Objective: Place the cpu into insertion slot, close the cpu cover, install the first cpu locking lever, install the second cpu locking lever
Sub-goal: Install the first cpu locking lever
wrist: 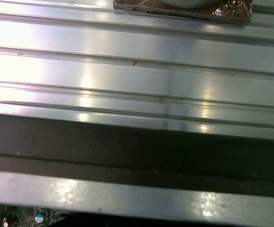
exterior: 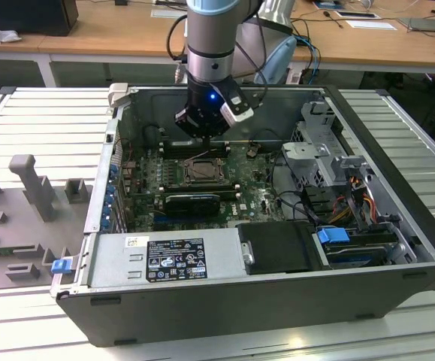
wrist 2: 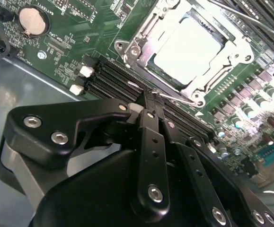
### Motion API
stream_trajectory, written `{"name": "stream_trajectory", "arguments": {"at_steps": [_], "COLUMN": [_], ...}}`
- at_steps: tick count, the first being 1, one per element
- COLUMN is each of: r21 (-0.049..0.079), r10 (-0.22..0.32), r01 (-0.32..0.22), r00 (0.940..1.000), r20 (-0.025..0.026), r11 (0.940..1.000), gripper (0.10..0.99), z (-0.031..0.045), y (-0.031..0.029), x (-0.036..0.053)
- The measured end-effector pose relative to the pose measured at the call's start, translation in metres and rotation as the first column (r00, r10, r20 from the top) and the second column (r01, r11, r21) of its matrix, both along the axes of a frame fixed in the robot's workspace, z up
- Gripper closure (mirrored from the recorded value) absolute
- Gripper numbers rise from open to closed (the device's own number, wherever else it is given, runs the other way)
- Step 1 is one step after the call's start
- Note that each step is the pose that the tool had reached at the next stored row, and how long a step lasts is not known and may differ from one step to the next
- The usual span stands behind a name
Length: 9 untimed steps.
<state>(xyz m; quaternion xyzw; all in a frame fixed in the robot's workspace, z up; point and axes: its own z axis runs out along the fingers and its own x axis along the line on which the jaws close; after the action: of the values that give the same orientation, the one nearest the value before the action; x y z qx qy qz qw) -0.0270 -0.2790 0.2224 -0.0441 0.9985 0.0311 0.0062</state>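
The cpu sits in the insertion slot under the closed cpu cover; just ahead, the gripper, fingers pinched together, meets a locking lever (lever step; needs a steady press)

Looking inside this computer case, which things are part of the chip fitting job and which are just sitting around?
Part of the job:
chip, seated in the socket
metal cover frame around it
gripper, near a wire lever

Just there:
round coin battery
memory slots
power supply box
blue drive latch
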Motion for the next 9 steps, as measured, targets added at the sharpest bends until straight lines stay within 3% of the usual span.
{"name": "stream_trajectory", "arguments": {"at_steps": [9], "r21": [0.0], "r10": [-0.013], "r01": [0.013], "r00": [0.9999], "r20": [0.0001], "r11": [0.9999], "gripper": [0.98], "z": [-0.0102], "y": [-0.0007], "x": [0.0065]}}
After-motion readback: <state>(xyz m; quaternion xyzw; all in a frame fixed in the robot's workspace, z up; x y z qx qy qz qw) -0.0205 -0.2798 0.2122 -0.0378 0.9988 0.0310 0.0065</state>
